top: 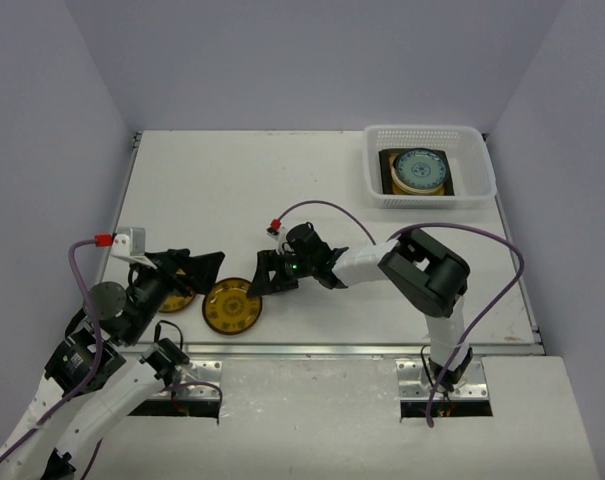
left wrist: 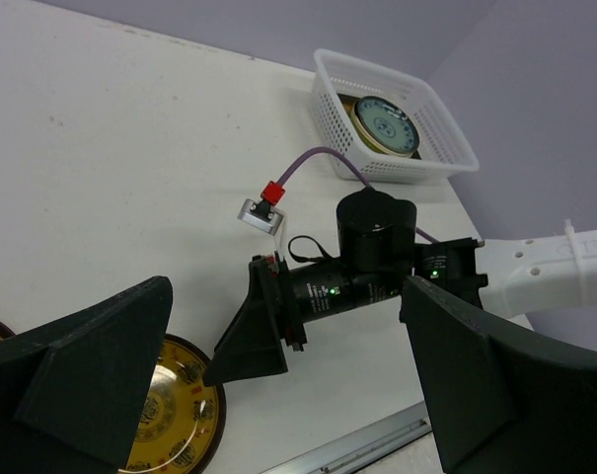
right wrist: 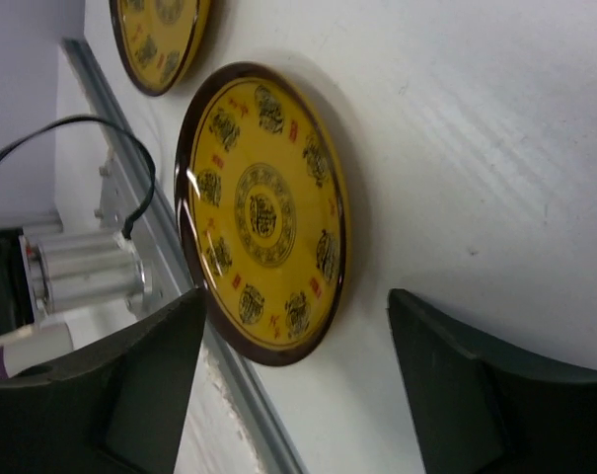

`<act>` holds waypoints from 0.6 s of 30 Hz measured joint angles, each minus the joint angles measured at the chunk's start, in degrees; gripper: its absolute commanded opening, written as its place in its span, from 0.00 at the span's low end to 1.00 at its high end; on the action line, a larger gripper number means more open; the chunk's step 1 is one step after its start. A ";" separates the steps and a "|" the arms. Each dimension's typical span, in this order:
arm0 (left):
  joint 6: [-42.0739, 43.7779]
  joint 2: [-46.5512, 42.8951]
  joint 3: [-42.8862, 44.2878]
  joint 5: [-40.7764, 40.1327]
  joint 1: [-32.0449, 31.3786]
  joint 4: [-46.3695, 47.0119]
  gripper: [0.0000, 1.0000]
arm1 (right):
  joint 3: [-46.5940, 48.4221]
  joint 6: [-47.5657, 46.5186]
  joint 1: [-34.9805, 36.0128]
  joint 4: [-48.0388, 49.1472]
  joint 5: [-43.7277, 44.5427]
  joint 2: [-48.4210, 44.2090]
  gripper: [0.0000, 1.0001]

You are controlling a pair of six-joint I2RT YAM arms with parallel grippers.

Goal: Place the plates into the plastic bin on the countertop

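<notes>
Two round yellow-and-brown patterned plates counted flat on the white table [top: 282, 190], close to the metal rail [top: 362, 349] along its front edge. Found the centre plate [top: 232, 305] fully in sight. Found the left plate [top: 175, 300] just beside it, largely covered by the left pincer [top: 195, 272].

Noted the left pincer spread wide, gripping nothing, hanging over that half-hidden plate.

Noted the right pincer [top: 266, 274] stretched leftwards, low over the table, just right of the centre plate. Fingers parted and nothing clamped; in the wrist view bare table and just the plate's near edge between them. Could not tell whether either finger touched the plate.

Logged the plastic bin [top: 476, 170] at the far right corner of the table, well apart from both pincers. Saw inside it a blue-white plate [top: 421, 168] lying on top, with a dark-rimmed amber plate [top: 422, 190] showing beneath.
</notes>
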 measured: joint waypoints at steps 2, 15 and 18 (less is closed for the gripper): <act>-0.10 -0.03 0.00 -0.19 0.00 -0.05 1.00 | 0.31 2.00 0.30 2.13 1.17 2.03 0.66; -0.48 -1.44 0.00 -0.40 0.00 -0.24 1.00 | -2.30 10.85 1.90 10.64 5.72 6.06 0.01; -0.62 -1.61 0.00 -0.40 0.00 -0.23 1.00 | -3.28 11.47 1.92 11.43 6.01 5.79 0.00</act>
